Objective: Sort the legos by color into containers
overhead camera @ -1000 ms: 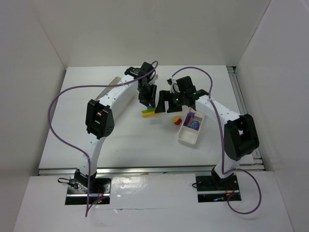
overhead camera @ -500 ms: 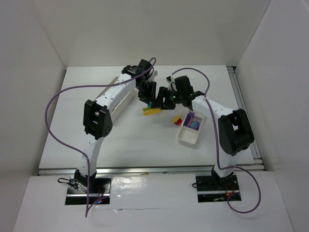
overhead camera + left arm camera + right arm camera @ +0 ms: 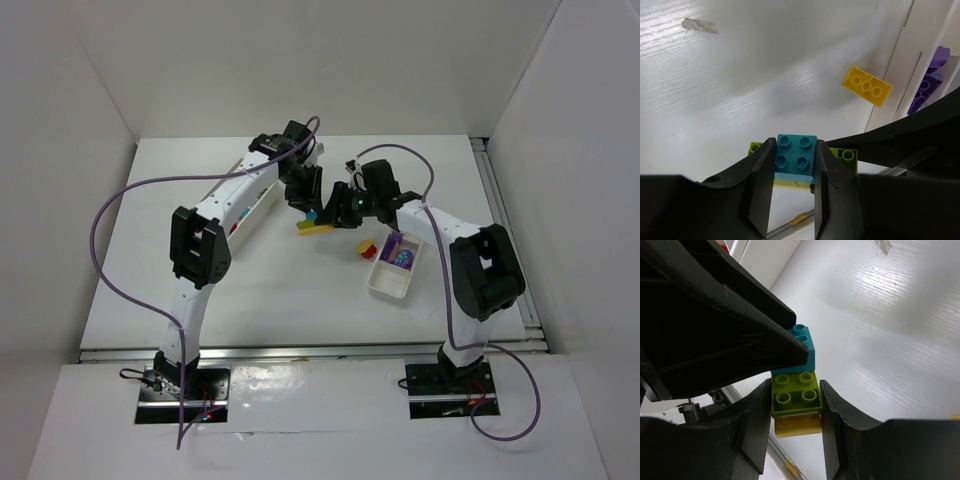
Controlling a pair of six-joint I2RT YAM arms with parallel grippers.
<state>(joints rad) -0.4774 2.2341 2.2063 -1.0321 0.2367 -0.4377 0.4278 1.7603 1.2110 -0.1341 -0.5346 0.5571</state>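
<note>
Wrist views: cyan studded plastic brick (image 3: 796, 152) is clamped by left claw (image 3: 794, 167), lime-green brick (image 3: 795, 395) by right claw (image 3: 795, 407); slippage is risked by twisting.

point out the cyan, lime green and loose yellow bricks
cyan brick (image 3: 796, 156): left wrist view, studded top
lime green brick (image 3: 795, 394): right wrist view, studded face
loose yellow brick (image 3: 866, 86): left wrist view, middle stud
</note>
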